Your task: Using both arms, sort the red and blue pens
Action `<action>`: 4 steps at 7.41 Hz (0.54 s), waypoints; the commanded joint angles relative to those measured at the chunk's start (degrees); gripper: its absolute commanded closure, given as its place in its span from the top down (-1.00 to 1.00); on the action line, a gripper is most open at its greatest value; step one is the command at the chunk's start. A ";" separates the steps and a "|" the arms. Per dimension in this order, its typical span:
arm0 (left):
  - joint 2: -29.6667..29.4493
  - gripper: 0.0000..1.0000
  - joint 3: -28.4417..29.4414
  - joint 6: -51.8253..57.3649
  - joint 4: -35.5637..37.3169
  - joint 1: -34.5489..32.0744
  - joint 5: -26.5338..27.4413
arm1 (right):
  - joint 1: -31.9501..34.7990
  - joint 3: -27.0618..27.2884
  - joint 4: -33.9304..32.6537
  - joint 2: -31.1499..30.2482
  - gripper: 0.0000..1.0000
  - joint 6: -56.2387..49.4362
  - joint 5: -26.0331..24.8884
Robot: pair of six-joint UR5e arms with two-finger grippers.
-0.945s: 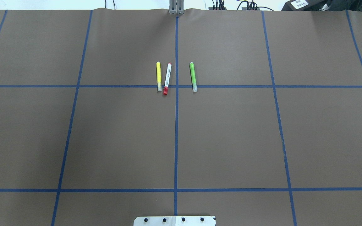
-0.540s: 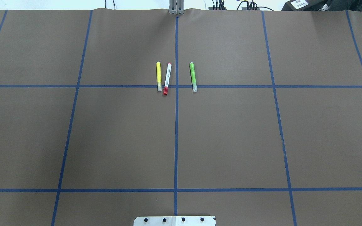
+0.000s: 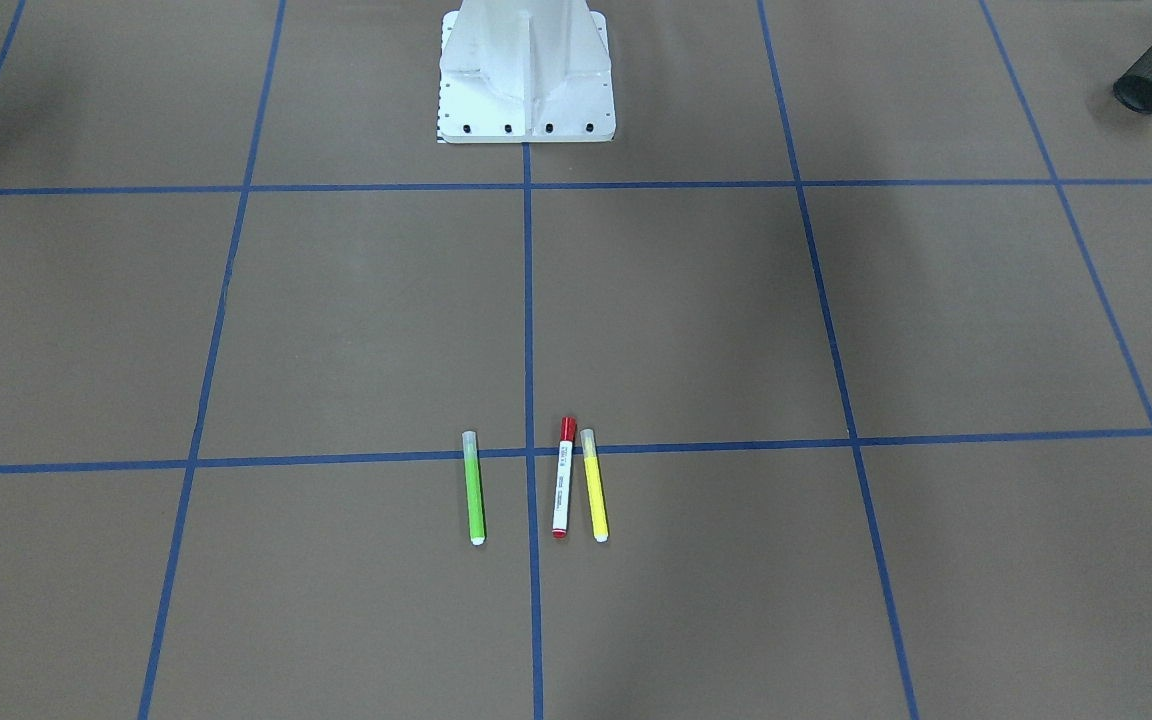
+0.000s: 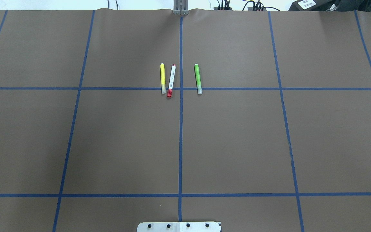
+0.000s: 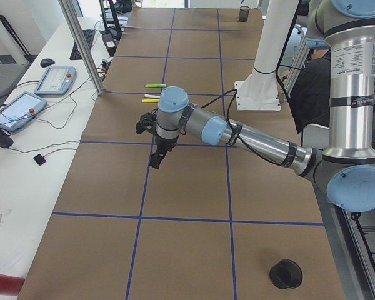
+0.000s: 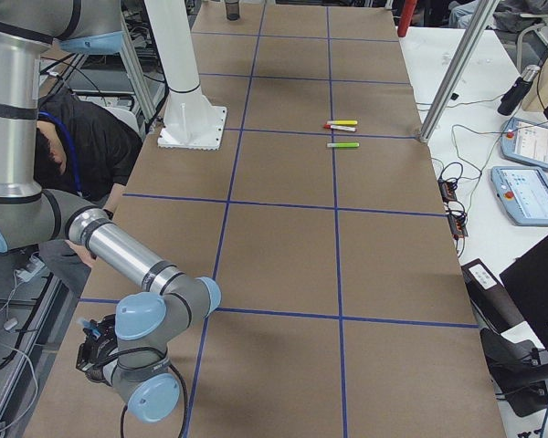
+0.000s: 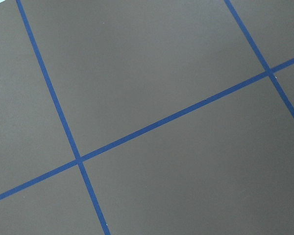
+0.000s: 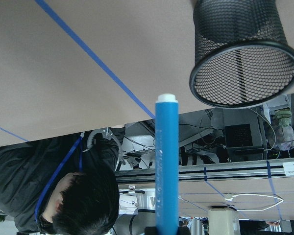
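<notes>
- A brown-paper worktop, ruled into large squares by blue tape, fills the overhead view. Wide open paper surrounds three markers lying in a row near the far middle.
- The red pen, white-barrelled with a red cap, lies flat just left of the centre tape line. It crosses a cross line, with its cap toward the robot.
- A yellow marker lies just beside it on the left; whether they touch cannot be told. A green marker lies parallel, apart, across the centre line.
- A white pedestal stands at the robot-side edge, well apart from the markers.
- The left pincer hangs pointing down over a tape line toward the worktop's left end, well apart from the markers. It is spread wide open.
- The right pincer hangs by the robot-side edge at the right end, pinching the blue pen by one end. The pen's white tip is near the mouth of a black mesh cup, not touching it.
- A person in dark clothing is just beyond that edge.
</notes>
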 commanded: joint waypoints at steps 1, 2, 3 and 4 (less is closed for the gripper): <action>0.06 1.00 -0.94 0.00 0.09 -0.14 0.01 | 2.25 -6.25 5.77 0.06 -1.00 0.79 -2.09; 0.06 1.00 -1.12 0.00 0.09 -0.14 -0.08 | 2.17 -7.86 7.38 0.15 -1.00 0.88 -2.09; 1.28 1.00 -2.51 0.00 0.09 -0.14 0.01 | 2.25 -8.31 7.40 -0.20 -1.00 0.88 -2.09; 1.72 1.00 -3.31 0.00 0.18 -0.14 0.01 | 2.17 -9.97 7.48 -0.03 -1.00 0.88 -2.01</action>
